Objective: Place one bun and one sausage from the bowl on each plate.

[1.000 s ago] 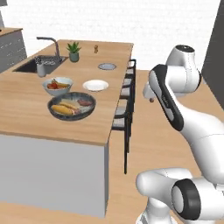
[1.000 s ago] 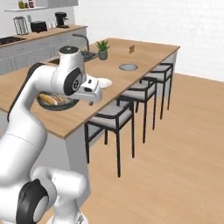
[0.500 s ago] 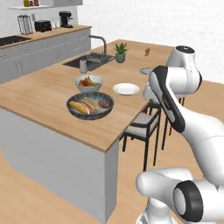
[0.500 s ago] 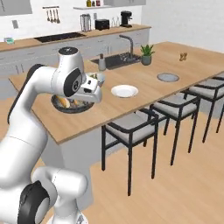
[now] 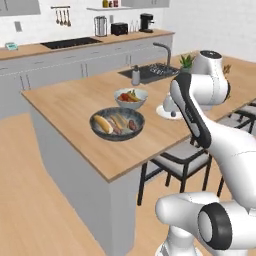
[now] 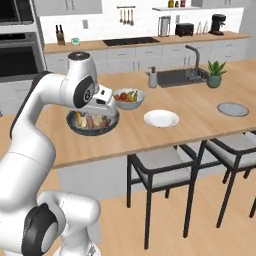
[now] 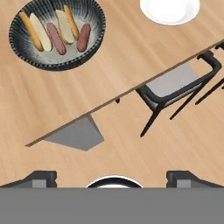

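The dark speckled bowl [image 7: 94,37] [image 5: 99,132] stands on the wooden island and holds two buns and two sausages side by side. One bun [image 7: 35,29] lies at its left, the other bun [image 7: 68,25] in the middle. A sausage [image 7: 56,38] lies between them and a second sausage [image 7: 84,36] at the right. The white plate [image 7: 169,9] [image 6: 161,118] sits beside the bowl, bare. The grey plate [image 6: 233,109] lies farther along the counter. My gripper [image 7: 112,178] hangs open and empty, high over the counter's edge, apart from the bowl.
A pale bowl of fruit [image 6: 129,97] stands just behind the dark bowl. Black stools [image 7: 175,85] are tucked under the island's edge. A sink with a tap [image 6: 192,55], a soap bottle [image 6: 152,77] and a potted plant [image 6: 215,75] sit farther back.
The whole picture has shifted in both base views, so the base has driven around the island. The arm holds the same pose and the gripper stays open.
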